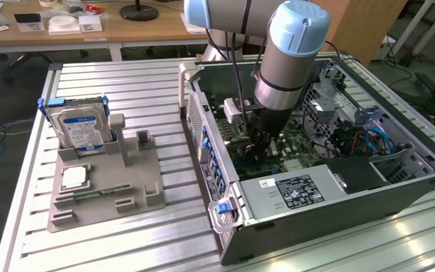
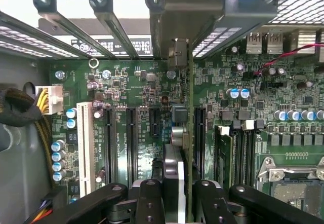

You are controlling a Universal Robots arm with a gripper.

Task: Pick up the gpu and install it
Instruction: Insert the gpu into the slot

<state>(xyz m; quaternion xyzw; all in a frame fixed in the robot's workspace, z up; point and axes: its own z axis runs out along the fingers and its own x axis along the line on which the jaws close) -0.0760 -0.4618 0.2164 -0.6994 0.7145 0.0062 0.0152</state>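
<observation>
My gripper (image 1: 261, 148) reaches down into the open computer case (image 1: 316, 198), over the motherboard. In the wrist view the gripper (image 2: 177, 203) is shut on the gpu (image 2: 178, 133), a thin dark card seen edge-on between the two black fingers (image 2: 149, 198). The card runs across the green motherboard (image 2: 131, 82) between two black expansion slots (image 2: 130, 138). Its silver bracket end (image 2: 174, 26) stands at the case's rear slot openings. Whether the card's edge sits in a slot I cannot tell.
Left of the case, a grey holder (image 1: 104, 187) carries a silver hard drive (image 1: 81, 127), a square chip (image 1: 74, 177) and a narrow memory stick (image 1: 89, 194). Inside the case are the memory slots (image 2: 238, 148), a processor socket (image 2: 293, 178), power cables (image 2: 20, 107) and a power supply (image 1: 293, 192).
</observation>
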